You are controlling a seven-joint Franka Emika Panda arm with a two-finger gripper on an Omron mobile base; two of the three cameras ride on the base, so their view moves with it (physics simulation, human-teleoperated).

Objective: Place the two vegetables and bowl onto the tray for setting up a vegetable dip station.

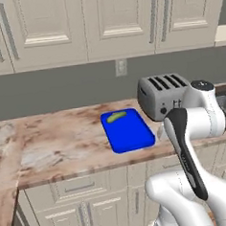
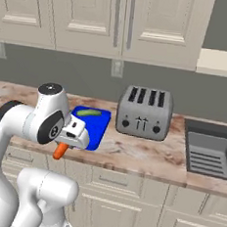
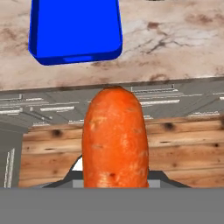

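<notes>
The end effector (image 2: 61,147) was clenched on a carrot (image 3: 115,138), held out past the worktop (image 1: 59,143) edge, in front of the cabinets; its fingers showed on either side of the carrot in the hand view. The blue tray (image 1: 127,129) lay on the worktop left of the toaster (image 2: 145,112), with a green vegetable (image 1: 116,117) at its far end. In the right base view the arm covered the tray's near-left part.

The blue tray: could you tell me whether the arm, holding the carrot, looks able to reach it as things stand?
Probably yes: the gripper holds the carrot off the counter's front edge, and the tray lies just ahead with only bare counter between.
</notes>
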